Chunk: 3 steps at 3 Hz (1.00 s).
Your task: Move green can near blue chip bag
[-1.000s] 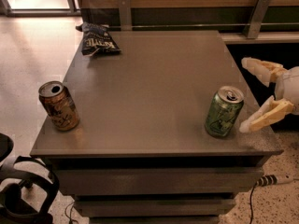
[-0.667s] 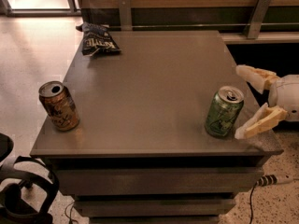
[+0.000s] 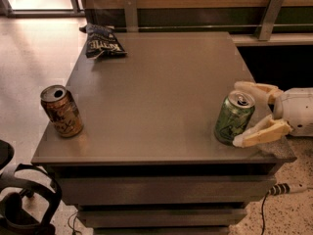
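You see the green can [image 3: 234, 117] standing upright near the right edge of the table [image 3: 161, 92], close to the front right corner. Its long axis is vertical and the silver top faces up; its content is not visible. The tool [image 3: 237, 114] is at the right edge, with fingers [image 3: 259, 135] spread wide, one on each side of the can. The blue chip bag [image 3: 102, 42] lies at the far left corner. An orange-brown can [image 3: 62, 111] stands near the left edge.

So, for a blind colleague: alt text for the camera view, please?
A robot's open two-finger hand, reaching in from the right, straddles a light green metal drink can at the grey table's front right corner. A dark blue foil chip bag lies back left; an orange-brown metal can stands front left.
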Motion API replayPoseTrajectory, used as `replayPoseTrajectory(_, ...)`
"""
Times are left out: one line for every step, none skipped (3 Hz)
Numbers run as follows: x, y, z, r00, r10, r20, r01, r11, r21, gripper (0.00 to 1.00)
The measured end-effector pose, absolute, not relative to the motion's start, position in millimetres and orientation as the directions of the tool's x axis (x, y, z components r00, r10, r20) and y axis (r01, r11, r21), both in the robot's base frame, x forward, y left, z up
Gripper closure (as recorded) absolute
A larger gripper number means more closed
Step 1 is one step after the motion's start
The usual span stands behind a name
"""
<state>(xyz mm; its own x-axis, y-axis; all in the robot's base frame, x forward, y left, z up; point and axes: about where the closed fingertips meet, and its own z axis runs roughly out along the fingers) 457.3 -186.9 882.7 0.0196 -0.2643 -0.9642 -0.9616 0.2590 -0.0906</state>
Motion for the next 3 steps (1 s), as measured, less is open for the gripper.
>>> replayPoseTrajectory(457.7,-185.0,883.4,0.021,-0.265,-0.964,-0.962,0.256,-0.091,0.42)
replayPoseTrajectory(458.0,-182.7,883.8,0.023,-0.265,-0.964,-0.963,0.252,-0.092,0.64)
replayPoseTrajectory(458.1,-180.4,884.2,0.024,-0.265,-0.964,-0.965,0.247,-0.092,0.88)
